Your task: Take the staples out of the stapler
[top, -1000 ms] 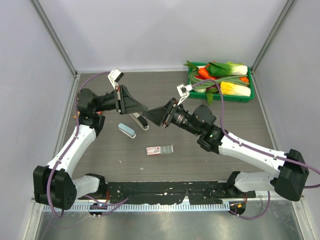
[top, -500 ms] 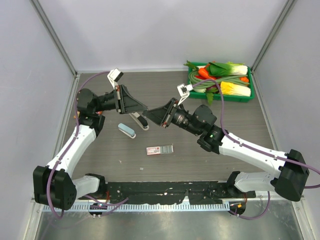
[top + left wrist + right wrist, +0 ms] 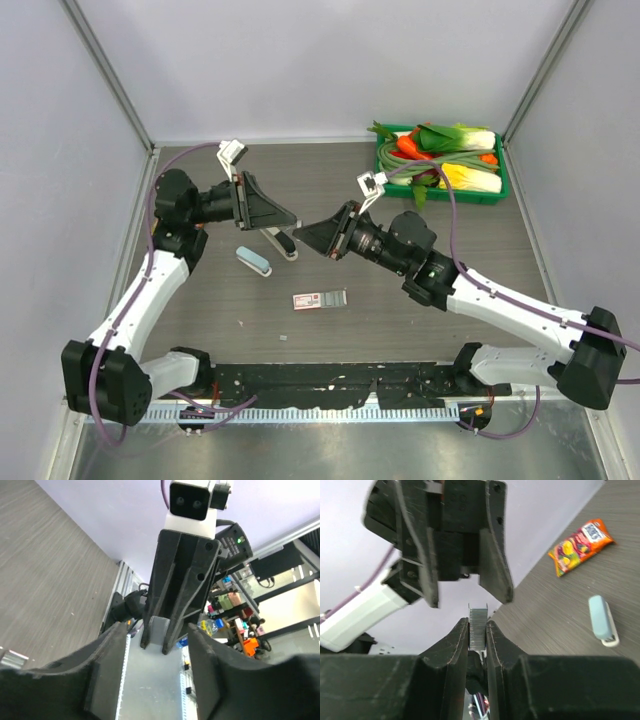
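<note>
The stapler (image 3: 254,261), pale blue and shut, lies flat on the table left of centre; it also shows in the right wrist view (image 3: 603,620). My right gripper (image 3: 305,232) (image 3: 476,626) is shut on a short strip of silvery staples (image 3: 477,615), held in the air above the table. My left gripper (image 3: 288,218) (image 3: 156,640) is open and empty, facing the right gripper tip to tip with a small gap. In the left wrist view the staples (image 3: 161,630) show as a grey strip between the right gripper's fingers (image 3: 176,630).
A small pink-and-white box (image 3: 320,299) lies on the table in front of the grippers. A narrow white-and-dark piece (image 3: 281,243) lies beside the stapler. A green tray (image 3: 497,190) of toy vegetables stands at the back right. An orange snack packet (image 3: 581,540) lies on the table.
The right gripper has drawn back slightly to the right with the staples. The left arm has shifted a little. Stapler and box have not moved.
</note>
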Controlling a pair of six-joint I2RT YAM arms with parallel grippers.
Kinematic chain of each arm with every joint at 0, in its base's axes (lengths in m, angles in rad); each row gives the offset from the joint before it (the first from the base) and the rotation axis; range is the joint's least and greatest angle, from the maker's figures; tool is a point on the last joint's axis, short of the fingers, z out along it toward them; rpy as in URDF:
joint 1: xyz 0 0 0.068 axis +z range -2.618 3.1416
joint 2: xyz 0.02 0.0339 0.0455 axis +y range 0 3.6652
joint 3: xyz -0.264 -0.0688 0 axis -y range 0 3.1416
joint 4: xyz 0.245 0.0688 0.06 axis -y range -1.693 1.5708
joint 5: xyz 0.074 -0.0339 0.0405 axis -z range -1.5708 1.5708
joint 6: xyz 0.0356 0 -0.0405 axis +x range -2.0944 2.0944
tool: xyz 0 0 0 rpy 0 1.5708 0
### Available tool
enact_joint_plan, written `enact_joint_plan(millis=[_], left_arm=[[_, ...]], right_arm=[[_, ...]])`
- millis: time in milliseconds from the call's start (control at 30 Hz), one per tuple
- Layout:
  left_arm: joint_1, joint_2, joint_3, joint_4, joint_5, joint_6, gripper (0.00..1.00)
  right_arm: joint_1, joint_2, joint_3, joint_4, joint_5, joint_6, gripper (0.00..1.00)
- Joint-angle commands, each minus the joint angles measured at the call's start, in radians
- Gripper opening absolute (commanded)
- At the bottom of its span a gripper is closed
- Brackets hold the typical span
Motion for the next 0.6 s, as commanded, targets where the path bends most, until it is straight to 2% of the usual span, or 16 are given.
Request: enact_joint_plan(millis=[0,33,100,133,200,300,400,567], left_arm=[[-0.001,-0.056,0.127,-0.430,-0.050,0.385,0.61],[-0.003,-0.053,0.168,-0.575,-0.062,0.498,0.63],[-0.003,-0.031,0.210,-0.710,-0.120,0.596,0.67],[-0.003,-0.019,0.257,-0.835,-0.140,0.649,0.69],[-0.001,0.033,0.297,-0.949,-0.174,0.776,0.72],[-0.003,0.120,0.399,-1.251,-0.273,0.974,0.73],[-0.001,0.191,0.419,-1.394,-0.358,1.116,0.72],[-0.003,0.178,0.345,-1.427,-0.484,1.209,0.71]], right_arm=[[-0.002,-0.035,0.014,-0.214,0.062,-0.070,0.17],[-0.002,-0.034,0.011,-0.249,0.074,-0.076,0.16],[-0.002,-0.021,-0.007,-0.337,0.127,-0.093,0.16],[-0.001,-0.014,-0.015,-0.366,0.137,-0.095,0.16],[0.013,0.015,-0.027,-0.462,0.242,-0.104,0.15],[0.067,0.109,0.000,-0.587,0.398,-0.115,0.14],[0.108,0.232,0.046,-0.693,0.493,-0.092,0.10],[0.174,0.337,0.082,-0.747,0.587,-0.052,0.08]])
